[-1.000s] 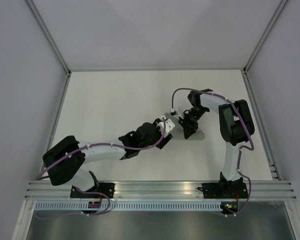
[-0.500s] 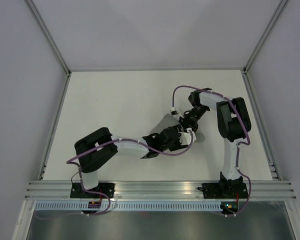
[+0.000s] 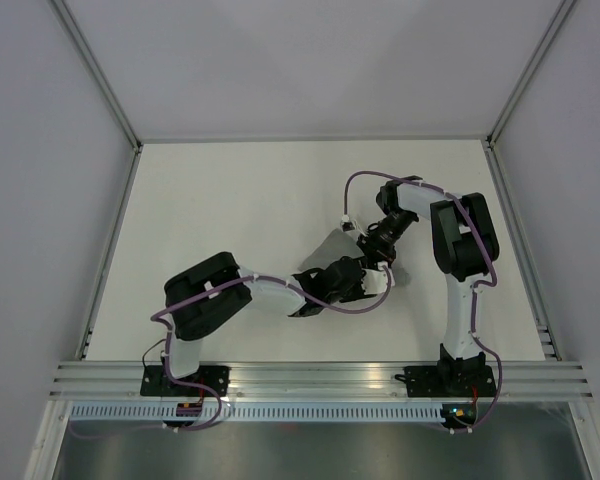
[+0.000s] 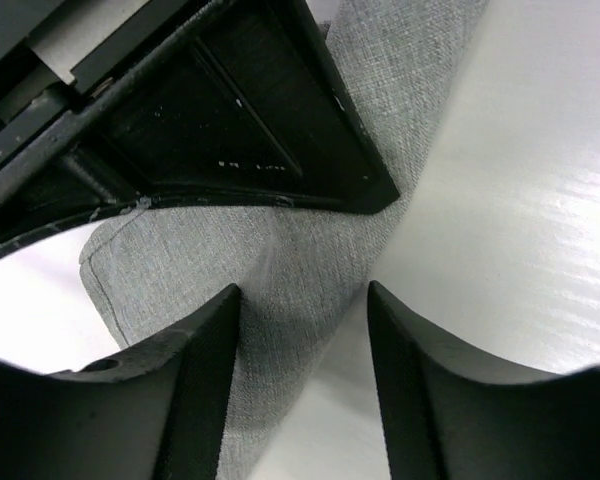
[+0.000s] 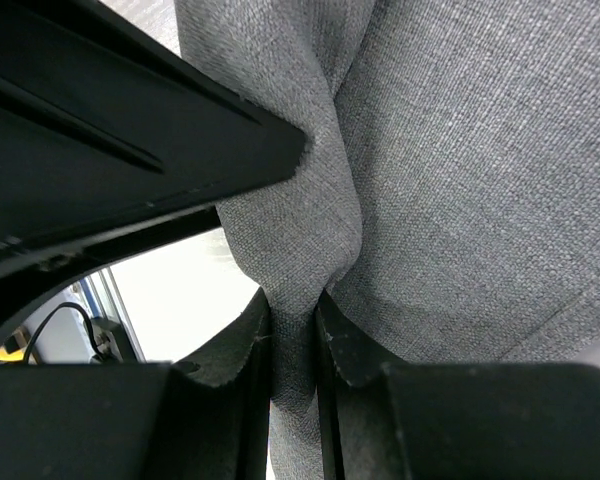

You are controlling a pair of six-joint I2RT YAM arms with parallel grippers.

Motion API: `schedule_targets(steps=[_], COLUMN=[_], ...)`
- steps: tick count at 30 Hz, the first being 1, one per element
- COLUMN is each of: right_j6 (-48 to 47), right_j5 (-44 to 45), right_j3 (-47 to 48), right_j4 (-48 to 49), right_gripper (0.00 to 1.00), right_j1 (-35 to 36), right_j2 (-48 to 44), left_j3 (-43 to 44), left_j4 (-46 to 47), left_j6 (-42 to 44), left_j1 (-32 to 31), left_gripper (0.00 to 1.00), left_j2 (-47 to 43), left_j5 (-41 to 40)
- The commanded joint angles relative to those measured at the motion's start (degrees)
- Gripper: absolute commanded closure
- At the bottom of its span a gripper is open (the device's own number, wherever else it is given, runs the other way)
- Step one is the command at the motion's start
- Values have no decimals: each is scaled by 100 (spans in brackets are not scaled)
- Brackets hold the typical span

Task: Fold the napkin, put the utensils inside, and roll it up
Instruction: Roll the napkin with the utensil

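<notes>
Pinching napkin, likely soft and floppy, at bunched fold with right gripper; left gripper spread wide, empty, straddling it.

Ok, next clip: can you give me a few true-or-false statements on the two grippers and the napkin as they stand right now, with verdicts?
1. The right gripper is pinching a fold of the napkin. True.
2. The left gripper is clamped shut on the cloth. False: its jaws stand open, straddling the cloth.
3. The two grippers are close together, right of the middle of the table. True.
4. The napkin lies spread flat as a full square. False: it is gathered into folds at the grippers.
</notes>
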Motion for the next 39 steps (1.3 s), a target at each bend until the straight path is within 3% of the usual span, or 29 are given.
schedule_targets(steps=[1, 6, 10, 14, 20, 29, 39], right_j6=[-216, -190, -129, -14, 328, 1128, 1568], right_j5=[576, 576, 576, 523, 497, 435, 5], right_j3=[-126, -126, -152, -292, -573, -706, -846], right_j4=[570, 587, 640, 798, 1149, 1641, 2055], right_gripper=[86, 85, 83, 70, 51, 43, 41], right_j1=[24, 24, 33, 15, -20, -344, -819], right_j2=[416, 416, 390, 276, -171, -1007, -1666], left_j3=[259, 365, 383, 365, 409, 567, 866], left_j4=[-120, -436, -726, -954, -1297, -1843, -2545], left_j6=[33, -265, -450, -626, -793, -943, -1162], left_j1=[-28, -28, -11, 42, 174, 358, 648], left_gripper=[43, 67, 78, 86, 89, 91, 91], left_j2=[248, 415, 494, 530, 547, 565, 635], left_j5=[365, 699, 892, 1174, 1710, 2255, 2984])
